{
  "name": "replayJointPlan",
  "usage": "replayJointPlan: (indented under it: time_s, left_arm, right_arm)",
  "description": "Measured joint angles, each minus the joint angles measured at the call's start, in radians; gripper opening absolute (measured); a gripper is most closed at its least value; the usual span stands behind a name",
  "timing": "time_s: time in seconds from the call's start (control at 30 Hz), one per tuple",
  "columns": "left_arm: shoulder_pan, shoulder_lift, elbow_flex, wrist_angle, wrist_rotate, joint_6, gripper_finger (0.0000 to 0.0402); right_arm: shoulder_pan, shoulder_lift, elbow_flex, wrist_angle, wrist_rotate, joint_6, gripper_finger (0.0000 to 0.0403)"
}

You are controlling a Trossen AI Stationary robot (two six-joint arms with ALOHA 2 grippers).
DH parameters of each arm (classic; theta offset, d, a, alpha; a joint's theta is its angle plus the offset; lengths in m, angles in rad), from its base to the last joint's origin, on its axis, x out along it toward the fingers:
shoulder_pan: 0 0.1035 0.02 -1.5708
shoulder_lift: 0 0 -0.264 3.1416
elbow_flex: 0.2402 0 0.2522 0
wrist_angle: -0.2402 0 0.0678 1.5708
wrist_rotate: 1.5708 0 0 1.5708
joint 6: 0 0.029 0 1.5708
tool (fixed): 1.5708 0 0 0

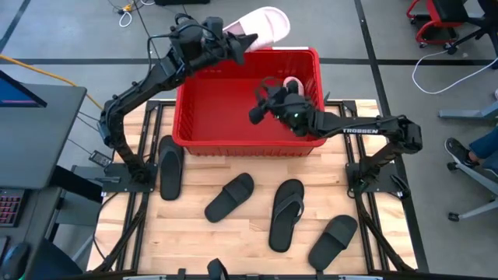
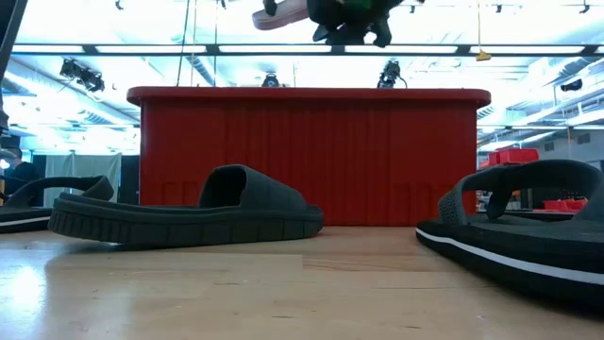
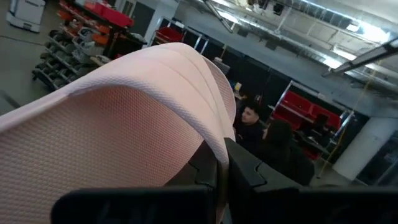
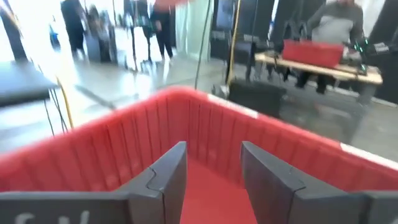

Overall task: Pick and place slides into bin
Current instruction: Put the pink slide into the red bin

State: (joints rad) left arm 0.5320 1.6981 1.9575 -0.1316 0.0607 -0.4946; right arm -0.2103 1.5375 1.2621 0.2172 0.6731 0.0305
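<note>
My left gripper (image 1: 236, 44) is shut on a pale pink slide (image 1: 264, 23), held above the far rim of the red bin (image 1: 233, 124); the slide fills the left wrist view (image 3: 124, 118) and shows at the top of the low view (image 2: 278, 14). My right gripper (image 1: 258, 99) is open and empty over the bin's inside, facing its ribbed inner wall (image 4: 124, 143). A second pale shape (image 1: 292, 82) shows in the bin behind my right gripper, mostly hidden. Two black slides (image 1: 170, 165) (image 1: 230, 196) and two black flip-flops lie flat on the table. My left gripper holds the pink slide by the end nearest the arm (image 1: 243, 39), pinched between its two fingers (image 3: 249, 177). The fingers come from the table's left. The slide is lifted clear above the bin's far rim and reaches away from the gripper toward the far right.
The bin stands at the table's far middle; its wall fills the low view (image 2: 311, 156). The wooden table top (image 1: 194, 249) in front of it carries the black sandals. A monitor (image 1: 23, 101) stands at the left. People and red crates show in the room behind (image 3: 255, 124).
</note>
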Motion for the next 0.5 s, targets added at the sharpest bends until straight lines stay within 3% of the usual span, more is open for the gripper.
replayJointPlan:
  time_s: [0.2,0.33,0.5]
  left_arm:
    - [0.015,0.005,0.0,0.063,0.009,-0.072,0.0025]
    - [0.015,0.005,0.0,0.184,0.034,-0.12,0.0019]
    - [0.014,0.004,0.001,0.239,0.042,-0.141,0.0013]
  right_arm:
    - [-0.1,-0.002,-0.059,0.414,-0.255,-0.04,0.0155]
    - [-0.185,0.0,-0.062,0.492,-0.375,0.07,0.0155]
    - [-0.243,-0.001,-0.043,0.613,-0.564,0.08,0.0155]
